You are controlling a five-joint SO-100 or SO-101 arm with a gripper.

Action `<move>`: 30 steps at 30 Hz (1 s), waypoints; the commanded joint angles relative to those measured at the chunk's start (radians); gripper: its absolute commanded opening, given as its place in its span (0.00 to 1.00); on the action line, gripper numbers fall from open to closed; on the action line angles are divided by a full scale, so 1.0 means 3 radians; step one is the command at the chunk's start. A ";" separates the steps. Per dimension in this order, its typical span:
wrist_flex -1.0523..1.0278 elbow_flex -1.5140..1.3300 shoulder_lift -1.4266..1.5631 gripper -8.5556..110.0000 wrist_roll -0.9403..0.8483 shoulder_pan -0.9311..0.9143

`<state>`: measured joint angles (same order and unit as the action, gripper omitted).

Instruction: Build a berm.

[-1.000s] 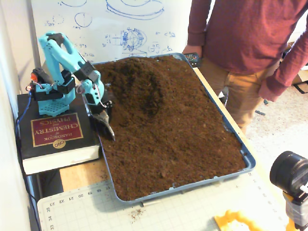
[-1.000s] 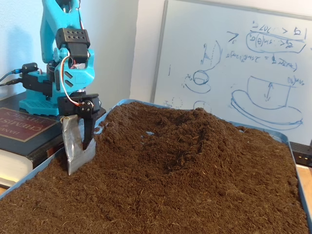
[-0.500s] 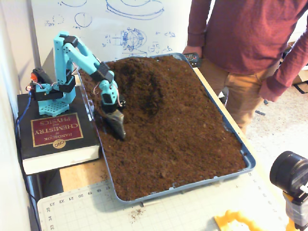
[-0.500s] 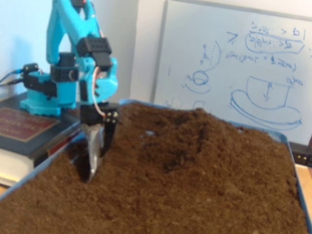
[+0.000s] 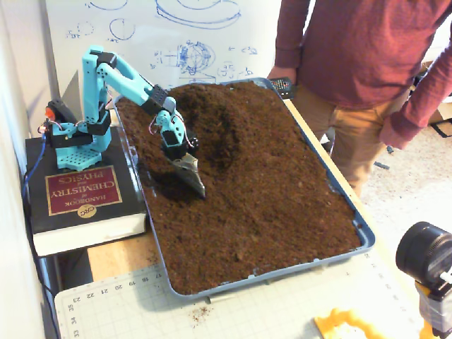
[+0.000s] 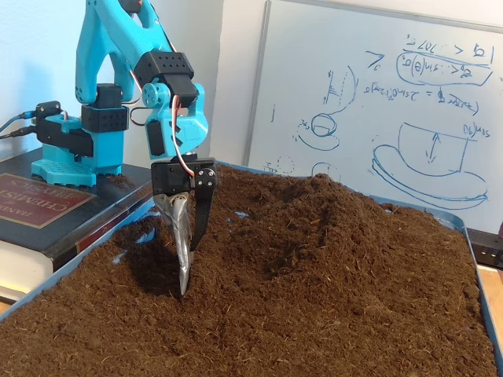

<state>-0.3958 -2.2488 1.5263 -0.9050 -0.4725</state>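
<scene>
- In the fixed view from above, the blue tray [image 5: 364, 233] is the landmark. It sits on the worktop [image 5: 120, 258], filled with loose dark soil.
- The berm [image 5: 212, 116] rises toward the tray's far end, a curved mound with a hollow on its inner side.
- The claw [image 5: 192, 176] sits nearer the tray's left wall, just short of the berm, with a grey scoop blade [image 5: 191, 171] fixed to it and the blade tip in the soil.
- The arm's base stands on a thick handbook [image 5: 78, 201] beside that left wall.
- In the low fixed view across the tray [image 6: 481, 259], the claw [image 6: 189, 259] is slightly parted: the blade [image 6: 179, 243] and the thin black finger [image 6: 200, 212] stand a little apart, gripping nothing.
- The blade tip is sunk into flat soil in front of the berm [image 6: 314, 204].
- To do this push well, I would keep the tip shallow and sweep toward the berm, so loose soil heaps onto its flank.
- Digging too deep risks stalling the arm or scraping the tray floor.
</scene>
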 commanded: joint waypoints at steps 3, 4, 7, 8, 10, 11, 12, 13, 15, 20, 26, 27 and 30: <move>-0.0020 -0.0179 0.0159 0.08 -0.0005 -0.0240; -0.0020 -0.0266 0.0220 0.08 -0.0005 -0.0286; -0.0020 -0.0486 0.0501 0.08 -0.0005 -0.0343; -0.0020 -0.0547 0.0583 0.08 -0.0005 -0.0358; -0.0020 -0.0701 0.0726 0.08 -0.0005 -0.0363; -0.0015 -0.0777 0.0767 0.08 -0.0005 -0.0363; -0.0005 -0.0833 0.0793 0.08 -0.0005 -0.0363; 0.0015 -0.0869 0.0798 0.08 0.0015 -0.0353; 0.0031 -0.0859 0.0798 0.08 0.0112 -0.0317; 0.0031 -0.0649 0.0787 0.08 0.0547 -0.0261; 0.0031 -0.0399 0.0481 0.08 0.0920 0.0184; 0.0031 -0.0327 0.0414 0.08 0.0966 0.0245; 0.0031 -0.0097 0.0235 0.08 0.1094 0.0383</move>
<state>-0.3988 -2.3945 1.6030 -0.6136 -0.3973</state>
